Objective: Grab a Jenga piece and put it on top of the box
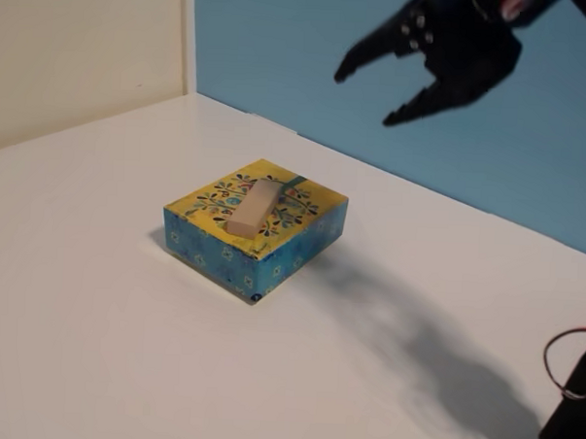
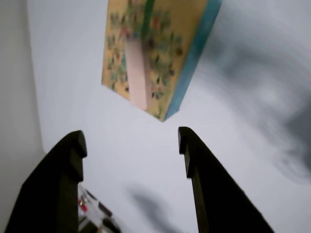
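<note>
On the table, you have these, largest first:

Table (image 1: 122,348): white and matte. It fills most of the fixed view and forms the whole ground of the wrist view (image 2: 243,121). You see a soft dark shadow on it to the right of the box in the fixed view.

Walls: a blue wall (image 1: 529,152) runs behind the table on the right of the fixed view, and a cream wall (image 1: 77,45) stands on the left.

Gripper (image 1: 367,91): black, and high above the table near the top right of the fixed view, well apart from the box. Your two fingers are spread wide with nothing between them. In the wrist view (image 2: 131,143) both dark fingers rise from the bottom edge, with only bare table in the gap.

Box (image 1: 257,228): flat and square, with a yellow top carrying a dark floral tree pattern and a teal stripe, and blue patterned sides. It sits near the middle of the table. In the wrist view (image 2: 165,43) it lies ahead of the fingers, blurred.

Block (image 1: 252,207): a plain light-tan wooden piece lying flat on the box top, within its edges. In the wrist view (image 2: 137,77) it shows as a pale strip along the lid.

Writing: you can read no brand, label or lettering on anything.

Cable (image 1: 564,363): red and dark wires at the right edge of the fixed view.
</note>
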### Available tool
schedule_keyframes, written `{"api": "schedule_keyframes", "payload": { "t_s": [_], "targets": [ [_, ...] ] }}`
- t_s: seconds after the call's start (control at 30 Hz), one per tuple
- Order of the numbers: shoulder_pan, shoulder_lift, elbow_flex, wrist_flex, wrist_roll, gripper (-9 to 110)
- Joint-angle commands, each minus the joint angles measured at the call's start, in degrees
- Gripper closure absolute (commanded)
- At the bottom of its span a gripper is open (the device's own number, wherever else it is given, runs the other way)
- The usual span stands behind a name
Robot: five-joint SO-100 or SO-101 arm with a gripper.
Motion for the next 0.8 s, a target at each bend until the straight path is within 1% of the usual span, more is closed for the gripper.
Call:
{"api": "schedule_keyframes", "payload": {
  "t_s": [0.0, 0.13, 0.23, 0.37, 0.53, 0.77],
  "targets": [
    [0.3, 3.9, 5.9, -5.0, 0.6, 84],
    [1.8, 6.2, 14.6, -11.6, 1.2, 90],
    [2.4, 8.2, 21.2, -16.3, 0.8, 93],
    [3.4, 7.3, 25.2, -19.6, 1.0, 97],
    [5.1, 8.3, 31.1, -25.0, 0.5, 98],
    [4.9, 19.7, 45.6, -33.0, -0.5, 100]
  ]
}}
